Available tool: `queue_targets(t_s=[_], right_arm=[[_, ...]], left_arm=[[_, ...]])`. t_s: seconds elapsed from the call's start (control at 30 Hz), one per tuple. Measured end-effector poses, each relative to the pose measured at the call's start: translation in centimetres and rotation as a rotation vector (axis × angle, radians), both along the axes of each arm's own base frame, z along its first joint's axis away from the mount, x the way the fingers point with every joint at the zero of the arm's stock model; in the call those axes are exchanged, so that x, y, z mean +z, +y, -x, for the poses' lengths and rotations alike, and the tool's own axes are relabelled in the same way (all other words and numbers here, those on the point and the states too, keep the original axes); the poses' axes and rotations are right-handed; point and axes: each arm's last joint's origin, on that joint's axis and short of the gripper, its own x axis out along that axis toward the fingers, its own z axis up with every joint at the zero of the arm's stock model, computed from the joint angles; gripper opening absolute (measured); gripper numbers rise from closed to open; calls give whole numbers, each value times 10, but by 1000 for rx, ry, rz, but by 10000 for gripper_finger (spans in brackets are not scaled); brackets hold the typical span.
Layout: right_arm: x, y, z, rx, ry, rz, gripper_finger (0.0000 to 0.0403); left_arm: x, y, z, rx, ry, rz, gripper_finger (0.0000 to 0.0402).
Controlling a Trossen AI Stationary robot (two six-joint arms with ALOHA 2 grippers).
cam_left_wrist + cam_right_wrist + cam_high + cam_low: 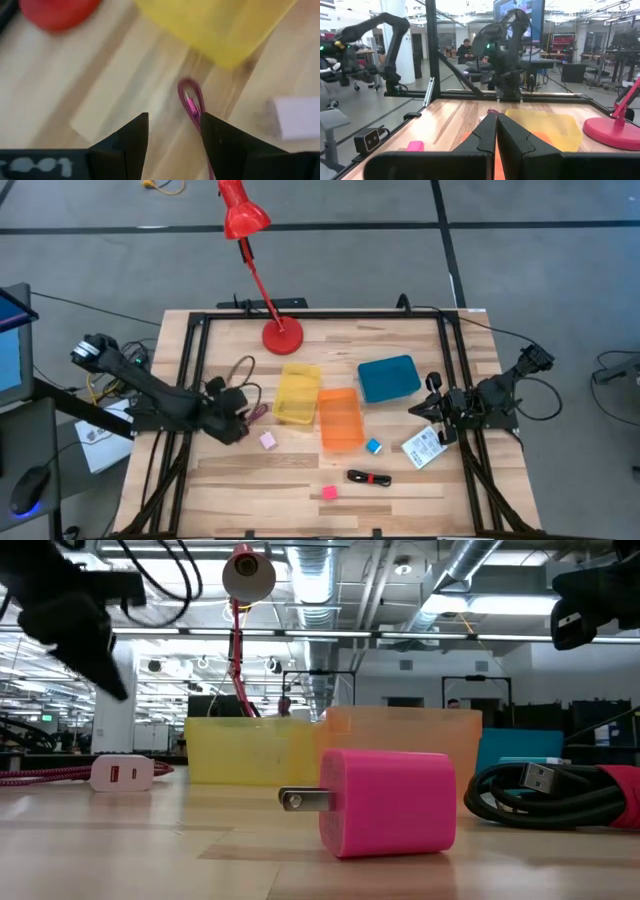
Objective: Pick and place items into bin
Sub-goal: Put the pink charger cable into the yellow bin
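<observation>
My left gripper (238,418) is open and held above the table, as the low view (80,615) shows. It is over the maroon cord (247,385). In the left wrist view the cord's looped end (191,97) lies on the wood and runs behind one finger (220,142). A pale pink cube (267,440), a blue cube (373,446), a hot pink cube (329,493), a black-and-red cable bundle (370,477) and a white packet (425,446) lie on the table. My right gripper (432,408) is shut and empty (496,132), raised between the blue bin and the packet.
A yellow bin (297,393), an orange bin (340,418) and a blue bin (388,378) stand mid-table. A red desk lamp's base (282,335) sits at the far edge. A black frame (190,380) runs around the table. People show in the room beyond.
</observation>
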Motion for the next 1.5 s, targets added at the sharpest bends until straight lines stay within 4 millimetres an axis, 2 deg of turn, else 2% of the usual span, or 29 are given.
queue_targets(t_s=[0.17, 0.33, 0.57, 0.63, 0.7, 0.8, 0.9, 1.03, 1.17, 1.3, 1.5], right_arm=[[0, 0, 0, 1, 0, 0, 9], [0, 0, 0, 0, 0, 1, 9], [1, 0, 0, -5, -21, 84, 9], [3, 0, 0, -1, -32, 32, 9], [8, 0, 1, 10, -65, -98, 8], [20, -2, 3, 12, -171, -165, 9], [40, -6, 9, 9, -264, -199, 9], [59, -6, 8, -27, -174, -155, 9], [85, -3, -3, -163, -81, -142, 8], [116, 9, -22, -173, -38, -100, 9], [131, 31, -54, -172, 54, -88, 9]], left_arm=[[-24, -8, -8, 21, 154, 53, 169], [-38, -15, -17, 55, 173, 104, 169], [-40, -17, -22, 51, 139, 120, 169], [-39, -17, -22, 49, 136, 124, 169], [-40, -18, -22, 47, 142, 126, 169], [-40, -18, -22, 33, 146, 121, 169], [-39, -18, -22, 28, 144, 128, 169], [-40, -19, -22, 23, 160, 155, 169], [-44, -18, -20, 48, 164, 181, 169], [-53, -14, -14, 115, 160, 175, 169], [-61, -13, -13, 130, 109, 209, 169]])
